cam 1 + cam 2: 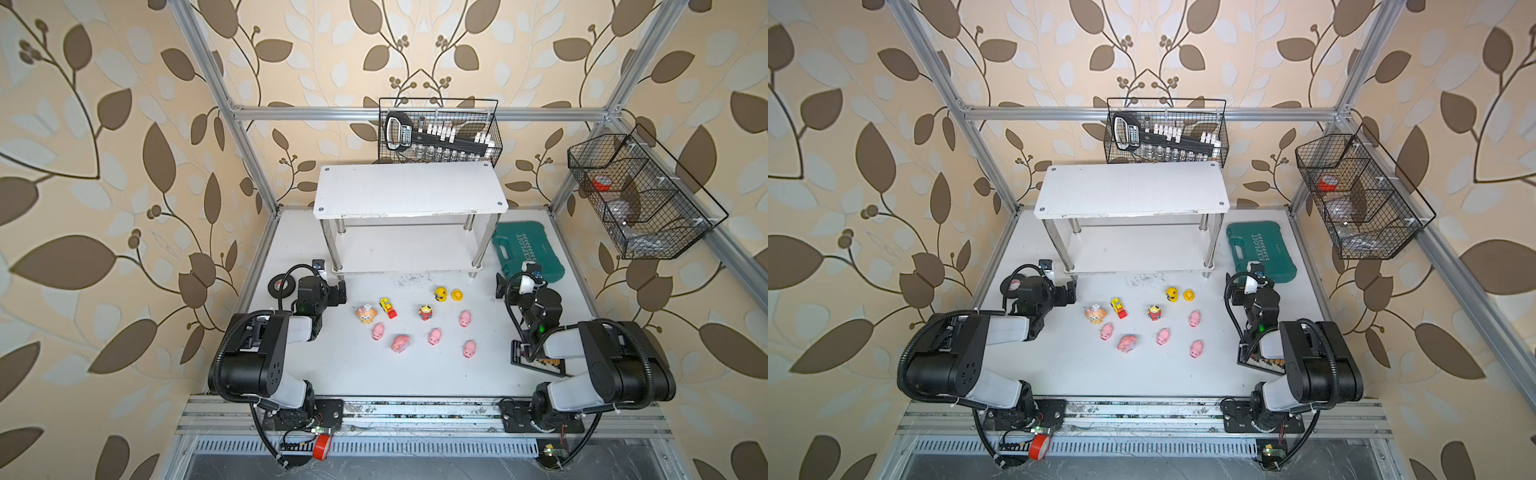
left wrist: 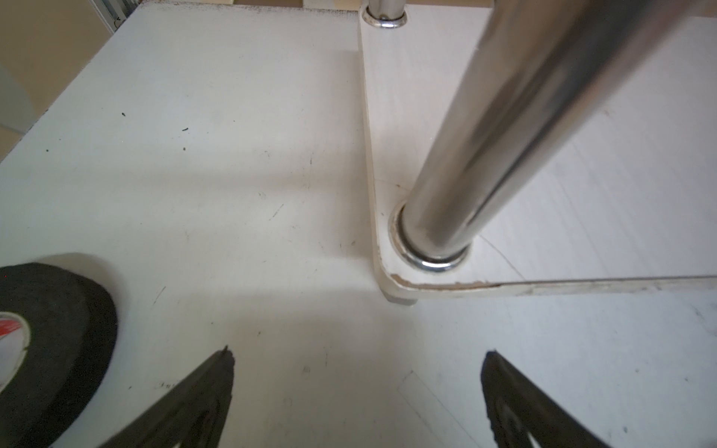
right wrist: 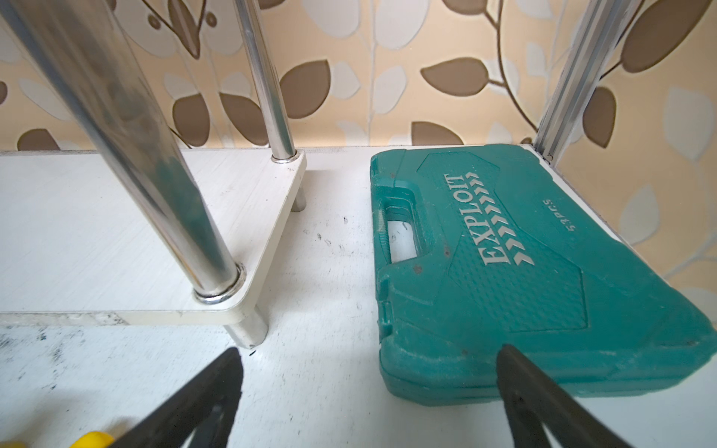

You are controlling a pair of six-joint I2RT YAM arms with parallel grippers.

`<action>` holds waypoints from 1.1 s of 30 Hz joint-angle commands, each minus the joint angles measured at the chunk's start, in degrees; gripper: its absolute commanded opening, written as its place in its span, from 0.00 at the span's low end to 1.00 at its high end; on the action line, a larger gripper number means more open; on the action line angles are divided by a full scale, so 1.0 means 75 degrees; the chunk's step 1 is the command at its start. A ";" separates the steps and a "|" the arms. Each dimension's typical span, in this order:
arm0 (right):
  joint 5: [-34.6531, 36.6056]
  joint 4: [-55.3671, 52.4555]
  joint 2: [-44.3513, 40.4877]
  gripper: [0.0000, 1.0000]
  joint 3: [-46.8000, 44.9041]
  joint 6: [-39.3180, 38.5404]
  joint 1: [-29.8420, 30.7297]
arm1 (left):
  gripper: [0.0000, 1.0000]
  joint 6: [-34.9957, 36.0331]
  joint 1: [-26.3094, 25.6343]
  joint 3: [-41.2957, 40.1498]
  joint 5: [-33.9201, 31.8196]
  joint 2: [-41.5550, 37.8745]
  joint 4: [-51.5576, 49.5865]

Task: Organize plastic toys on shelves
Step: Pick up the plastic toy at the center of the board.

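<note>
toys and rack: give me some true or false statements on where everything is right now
1. No toy stands on the top board of the white rack. True.
2. The left hand is shut on a piglet. False: it is open and empty.
3. Five pink piglets lie on the table. True.
4. The green tool case lies left of the rack. False: it lies to the rack's right; the black tape roll is on the left.
5. The yellow duck stands next to the yellow doll. True.
6. The right hand holds the duck. False: it is open and empty.
</note>
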 commanded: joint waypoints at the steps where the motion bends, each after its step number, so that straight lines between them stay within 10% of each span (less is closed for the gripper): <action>1: -0.0131 0.0125 0.0101 0.99 0.0183 0.0077 -0.0017 | 0.99 -0.0054 0.0086 0.0235 0.0090 0.0029 0.0291; 22: 0.0029 0.0175 0.0067 0.99 0.0154 0.0112 0.0003 | 0.99 -0.0042 0.0086 0.0177 0.0134 -0.0123 0.0315; 33: 0.0869 -0.3294 -0.2466 0.99 0.1089 0.1040 0.0156 | 0.99 -0.1380 0.0086 0.1766 -0.0766 -0.2861 -0.5031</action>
